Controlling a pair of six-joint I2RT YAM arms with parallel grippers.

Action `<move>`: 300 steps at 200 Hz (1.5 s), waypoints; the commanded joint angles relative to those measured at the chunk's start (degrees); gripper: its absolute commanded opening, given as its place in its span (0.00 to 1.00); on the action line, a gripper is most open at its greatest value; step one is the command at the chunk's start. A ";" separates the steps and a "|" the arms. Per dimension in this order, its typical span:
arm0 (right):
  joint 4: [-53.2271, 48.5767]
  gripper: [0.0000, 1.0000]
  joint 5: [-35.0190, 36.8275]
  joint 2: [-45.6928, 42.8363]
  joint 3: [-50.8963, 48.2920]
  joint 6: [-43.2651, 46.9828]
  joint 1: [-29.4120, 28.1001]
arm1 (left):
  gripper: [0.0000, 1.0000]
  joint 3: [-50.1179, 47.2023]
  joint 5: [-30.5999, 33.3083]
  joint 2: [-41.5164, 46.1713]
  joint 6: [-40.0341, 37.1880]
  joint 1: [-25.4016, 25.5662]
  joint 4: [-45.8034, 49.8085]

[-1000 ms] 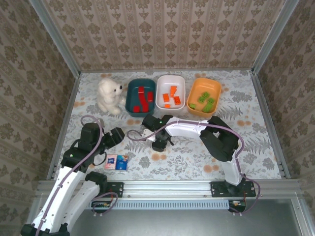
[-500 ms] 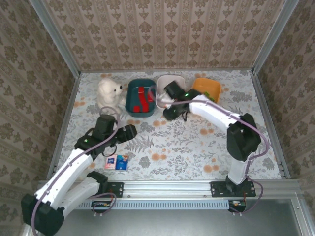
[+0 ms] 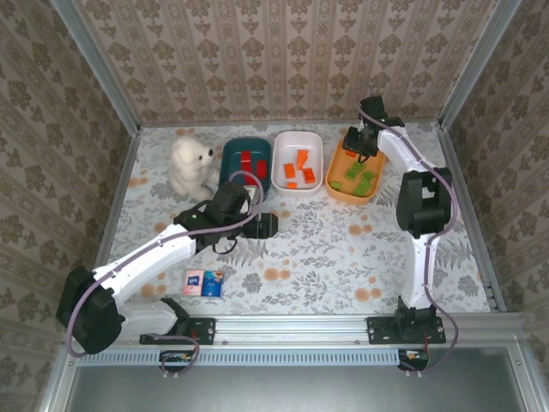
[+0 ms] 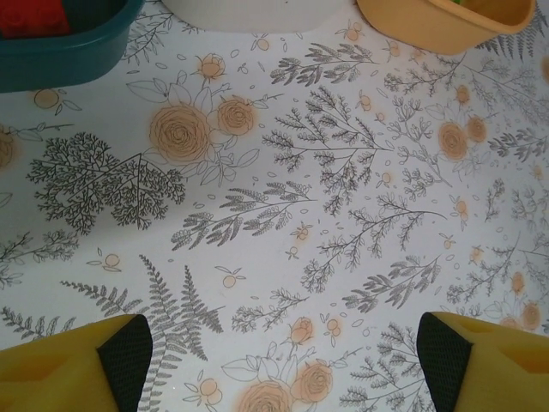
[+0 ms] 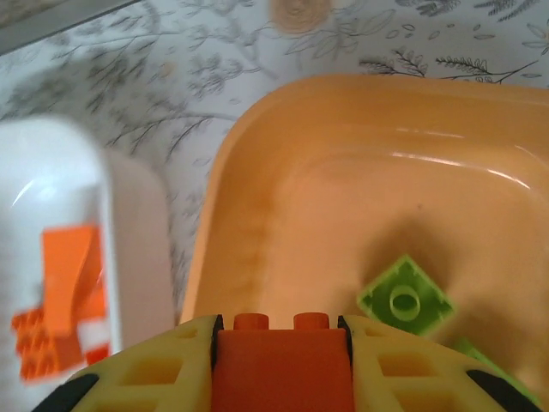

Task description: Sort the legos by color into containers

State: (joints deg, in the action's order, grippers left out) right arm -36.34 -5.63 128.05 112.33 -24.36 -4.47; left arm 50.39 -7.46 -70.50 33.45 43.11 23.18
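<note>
Left gripper (image 4: 274, 356): you will find it near the middle of the table (image 3: 343, 257), just on the near side of the teal bowl (image 3: 226, 172). Its jaws stand wide apart with nothing between them, only bare flowered table surface below. To its near left lies a small flat blue-and-pink packet (image 3: 203, 283).

Moving farther, check the three bowls set in a row, left to right:
- The teal bowl holds the red bricks (image 3: 250, 165), oblong pieces lying close together.
- The white bowl (image 3: 298, 136) holds the orange bricks (image 3: 298, 169), small and scattered.
- The orange bowl (image 3: 331, 178) holds the lime green bricks (image 3: 358, 176). In the right wrist view, one of them shows as a square piece lying upside down, with a round tube in its hollow underside.

A white plush bear (image 3: 190, 166) sits just left of the teal bowl.

Right gripper (image 3: 359, 148): you will find it farthest out, above the far part of the orange bowl. Its yellow fingers are clamped on a red-orange brick (image 5: 283, 369), with two studs showing along its top edge.
</note>
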 commanded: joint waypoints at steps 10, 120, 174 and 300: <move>-5.34 0.26 -2.78 9.06 12.30 -8.76 -0.06 | 0.84 2.32 2.41 -1.11 -1.24 0.48 -0.50; -5.29 0.17 -0.53 9.68 15.95 -9.70 -0.51 | 0.85 2.90 8.37 1.88 -1.54 0.31 -1.10; -1.66 0.17 0.10 -0.17 8.44 -7.22 -5.40 | 0.85 2.29 10.08 2.92 -0.90 -0.58 0.28; -0.38 0.21 -2.33 11.30 16.55 -9.99 -16.71 | 0.85 -2.78 11.51 12.73 2.03 -5.36 2.59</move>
State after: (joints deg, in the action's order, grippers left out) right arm -38.39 -6.09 136.64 125.16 -33.26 -21.02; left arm 48.31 2.98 -59.72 34.46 38.44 24.32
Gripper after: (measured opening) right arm 0.327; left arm 0.850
